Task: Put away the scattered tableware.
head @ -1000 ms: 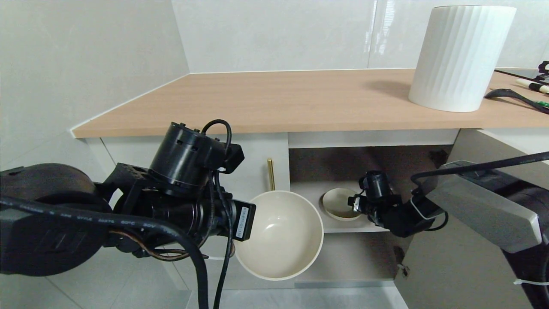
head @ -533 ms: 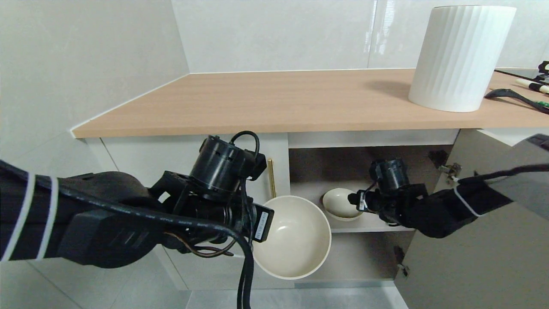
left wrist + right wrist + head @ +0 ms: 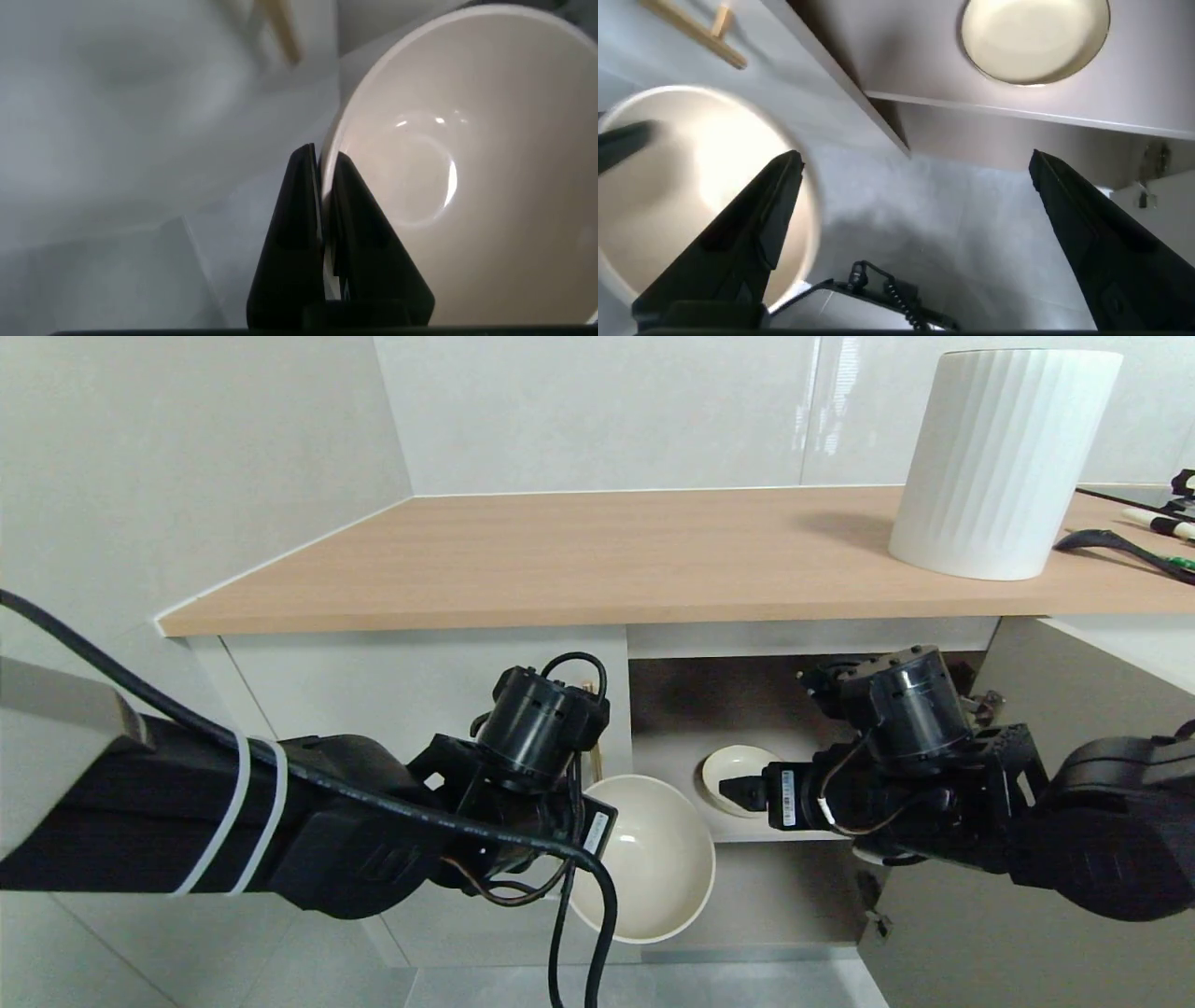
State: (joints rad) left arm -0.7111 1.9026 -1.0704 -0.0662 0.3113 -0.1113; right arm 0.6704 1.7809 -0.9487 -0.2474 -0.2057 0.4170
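one bowl (image 3: 649, 859) is hanging by its rim in the left pincer (image 3: 324, 163), while the right pincer (image 3: 915, 161) is gaping wide near the shelf's (image 3: 672, 747) small plate (image 3: 1035, 37).

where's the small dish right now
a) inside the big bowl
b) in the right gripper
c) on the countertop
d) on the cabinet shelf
D: the small dish lies on the shelf inside the open cabinet, clear of the open right gripper.
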